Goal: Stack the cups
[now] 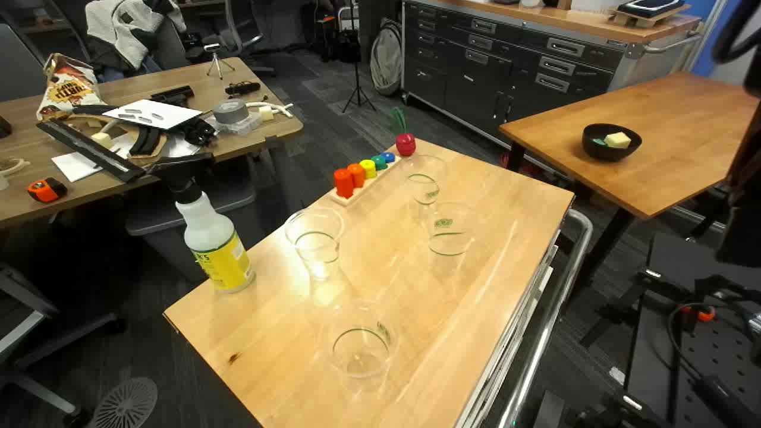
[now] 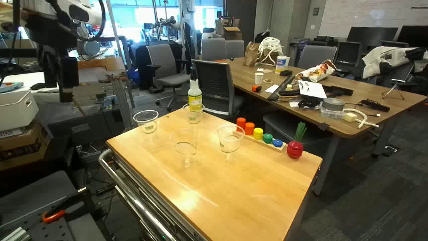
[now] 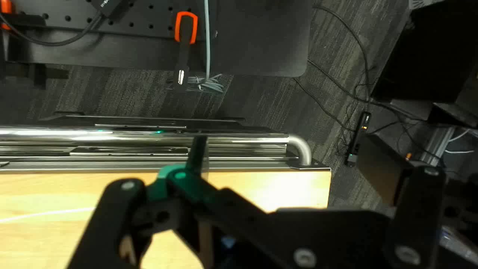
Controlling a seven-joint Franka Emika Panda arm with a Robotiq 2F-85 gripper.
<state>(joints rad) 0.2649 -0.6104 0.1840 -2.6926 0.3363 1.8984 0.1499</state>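
Several clear plastic cups stand upright and apart on the wooden cart top. In an exterior view one cup stands toward the bottle side, one near the coloured blocks, one nearer the rail, one near the camera. The same cups show in an exterior view: by the bottle, by the blocks, mid rail side, far left. My gripper hangs high beyond the rail side, away from all cups. In the wrist view my gripper has its fingers apart, nothing between them; no cup shows there.
A spray bottle with yellow label stands at the cart's edge. A wooden base of coloured pegs and a red radish toy stand along another edge. A metal rail runs along the cart's side. A black bowl is on another table.
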